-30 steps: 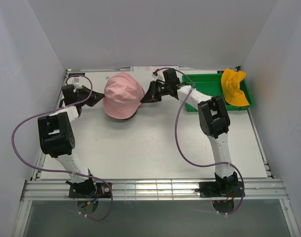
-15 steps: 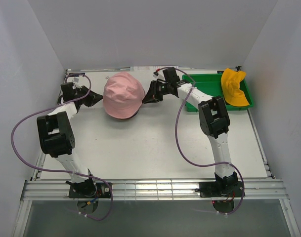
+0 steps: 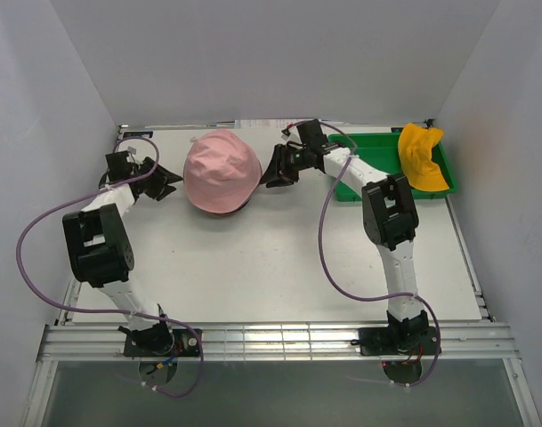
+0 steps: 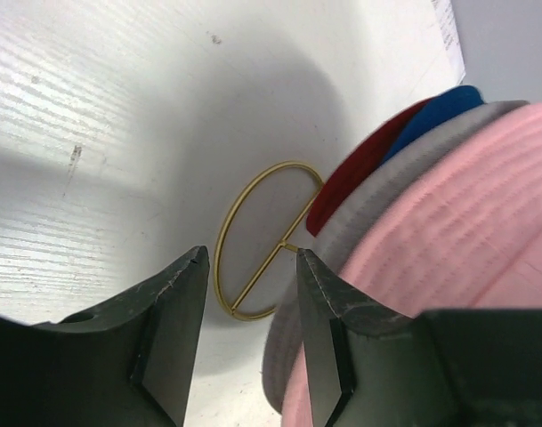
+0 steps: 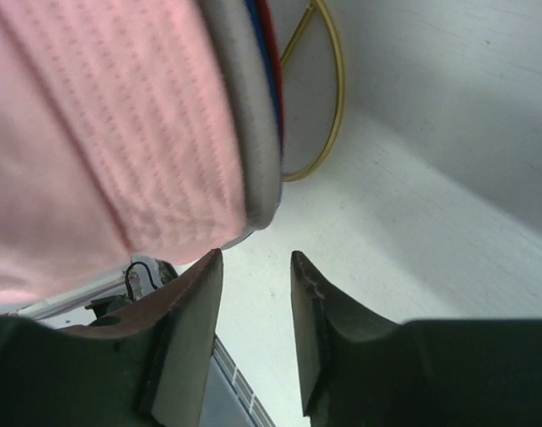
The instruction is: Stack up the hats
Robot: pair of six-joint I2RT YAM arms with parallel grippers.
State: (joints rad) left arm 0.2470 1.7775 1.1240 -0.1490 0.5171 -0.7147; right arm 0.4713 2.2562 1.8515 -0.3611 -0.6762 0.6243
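The pink hat is flanked by the left claw and the right claw; both are held apart, empty.

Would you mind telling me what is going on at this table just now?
Two robot arms are stacking bucket hats. Four are piled at the far middle of the table: the pink hat on top, with the grey hat, blue hat and dark red hat under it. The left gripper and the right gripper flank the pile, both open and holding nothing. The yellow-orange hat lies apart on the green tray at the right, not yet stacked.
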